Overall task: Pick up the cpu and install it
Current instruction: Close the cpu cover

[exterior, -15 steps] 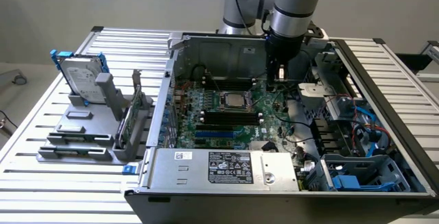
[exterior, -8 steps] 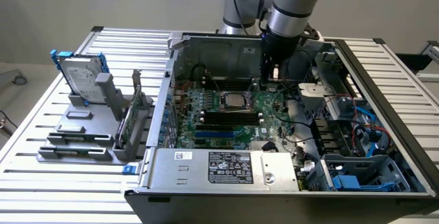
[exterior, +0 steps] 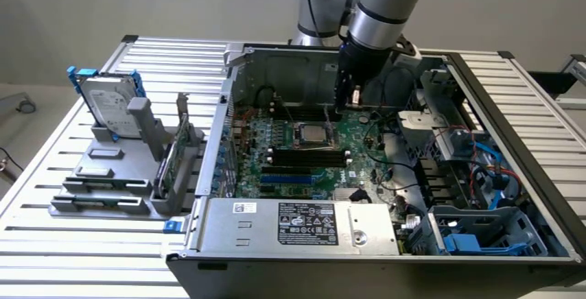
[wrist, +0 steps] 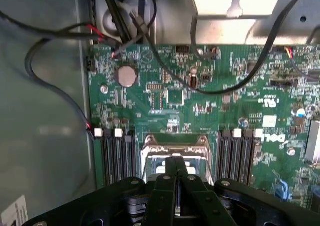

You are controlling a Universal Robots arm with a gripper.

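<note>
cpu (exterior: 311,133) status: we judge it already placed. A silver-grey square sits inside the socket (wrist: 175,142) on the motherboard (exterior: 366,138), and the tool carries nothing. We cannot confirm that the socket's retaining frame is locked down over it, so that part of the installation may be left to do.

We work from the near side of the case (exterior: 366,271) in the exterior view. First comes the power supply (exterior: 307,225) with its label, then the black memory slots (exterior: 307,156), then the socket holding the cpu.

Just beyond the socket, offset toward the exterior view's right, the tool (exterior: 355,107) hangs pointing down at the board. Its fingers (wrist: 165,186) are pressed together with nothing between them. In the wrist view they stand in front of the socket's metal frame and hide its middle. The tool is near the cpu but apart from it, and we see no contact.

Outside the case, toward the exterior view's left, a hard drive (exterior: 108,103) with blue brackets stands upright in a grey fixture on the slatted tabletop (exterior: 73,244), well apart from the tool.
</note>
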